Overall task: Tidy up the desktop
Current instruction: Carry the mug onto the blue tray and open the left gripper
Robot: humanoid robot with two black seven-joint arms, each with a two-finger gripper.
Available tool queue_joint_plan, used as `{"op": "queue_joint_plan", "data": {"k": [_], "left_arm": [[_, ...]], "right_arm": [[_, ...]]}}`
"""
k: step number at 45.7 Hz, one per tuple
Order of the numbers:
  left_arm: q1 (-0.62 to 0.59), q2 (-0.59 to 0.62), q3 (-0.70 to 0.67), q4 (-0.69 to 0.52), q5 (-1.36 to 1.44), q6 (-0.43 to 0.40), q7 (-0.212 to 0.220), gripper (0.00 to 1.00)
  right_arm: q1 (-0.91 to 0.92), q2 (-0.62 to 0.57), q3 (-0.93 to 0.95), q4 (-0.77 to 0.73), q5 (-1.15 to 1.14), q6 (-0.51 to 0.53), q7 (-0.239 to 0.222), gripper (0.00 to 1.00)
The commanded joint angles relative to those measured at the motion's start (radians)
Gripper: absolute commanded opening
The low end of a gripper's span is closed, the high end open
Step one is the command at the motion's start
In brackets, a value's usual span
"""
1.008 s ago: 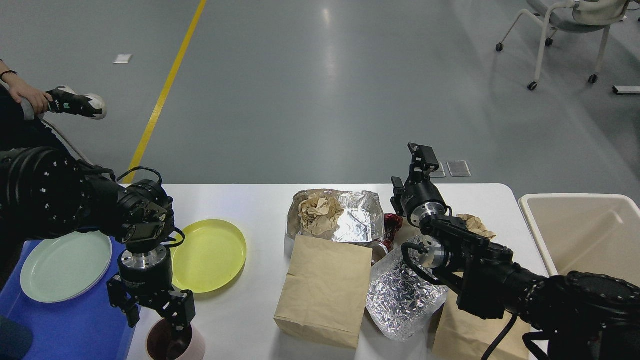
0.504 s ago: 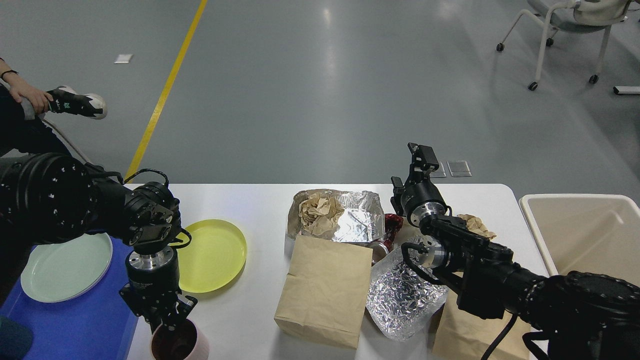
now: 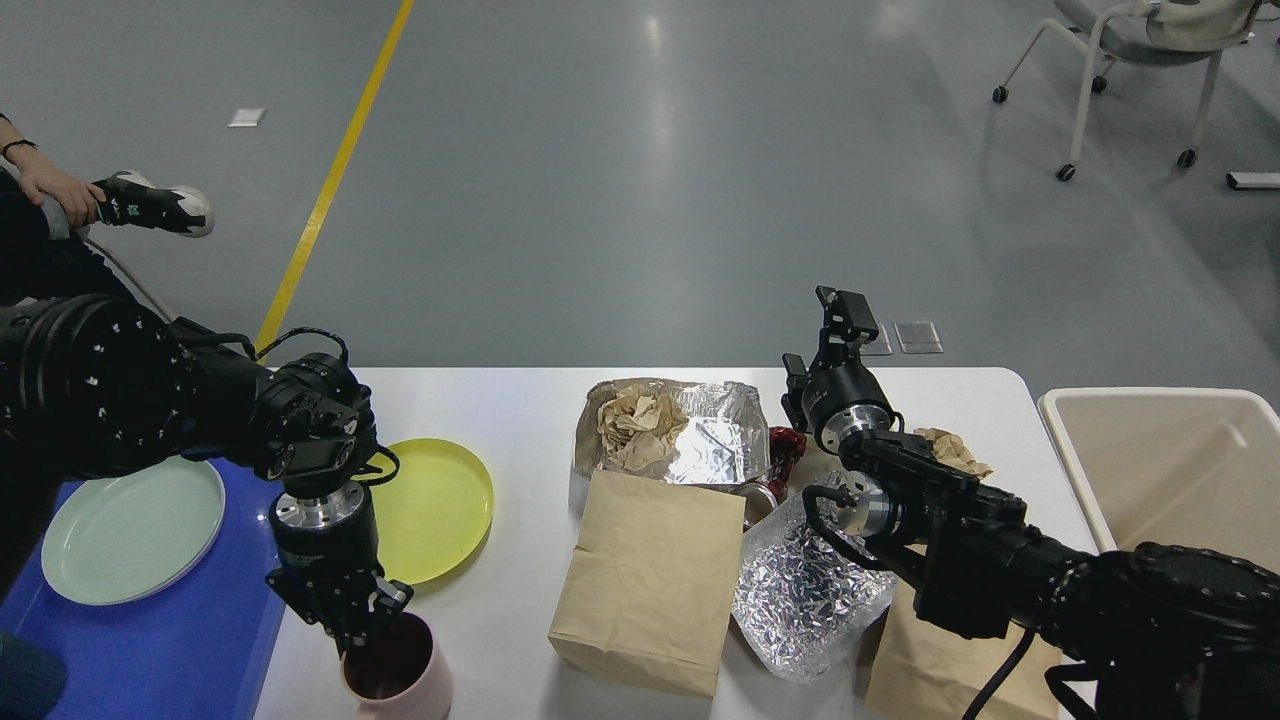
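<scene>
The white desktop (image 3: pixel 500 400) carries a yellow plate (image 3: pixel 435 510), a foil tray (image 3: pixel 710 440) with crumpled brown paper (image 3: pixel 635 425) in it, a flat brown paper bag (image 3: pixel 650 580), a crinkled foil bag (image 3: pixel 805 590) and a red can (image 3: pixel 783 450). My left gripper (image 3: pixel 350 625) points down and is shut on the rim of a pink cup (image 3: pixel 400 675) with a dark inside, at the front left edge. My right gripper (image 3: pixel 845 310) points up behind the foil tray, empty; its fingers cannot be told apart.
A blue tray (image 3: pixel 180 640) at the far left holds a pale green plate (image 3: pixel 130 530). A beige bin (image 3: pixel 1170 470) stands off the right end. A second paper bag (image 3: pixel 930 670) and a crumpled paper (image 3: pixel 950 450) lie under my right arm. A person (image 3: pixel 40 190) sits far left.
My left gripper closed on the pink cup's rim and moved it right and a little up, tilting it. The right arm has not moved.
</scene>
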Motion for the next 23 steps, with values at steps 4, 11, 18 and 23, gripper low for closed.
{"op": "queue_joint_plan", "data": {"k": [4,11,18,23], "left_arm": [[-0.073,-0.001,-0.072,-0.002,0.003,0.000,0.004,0.00],[-0.172,0.025,-0.116,-0.009,0.000,0.000,0.058,0.00],[-0.197,0.149,-0.096,-0.009,0.002,0.000,0.059,0.00],[-0.194,0.258,-0.053,-0.006,0.005,0.000,0.068,0.00]], "right_arm": [[0.002,0.000,0.000,0.000,0.000,0.000,0.000,1.00],[0.000,0.000,0.000,0.000,0.000,0.000,0.000,1.00],[0.000,0.000,0.000,0.000,0.000,0.000,0.000,1.00],[0.000,0.000,0.000,0.000,0.000,0.000,0.000,1.00]]}}
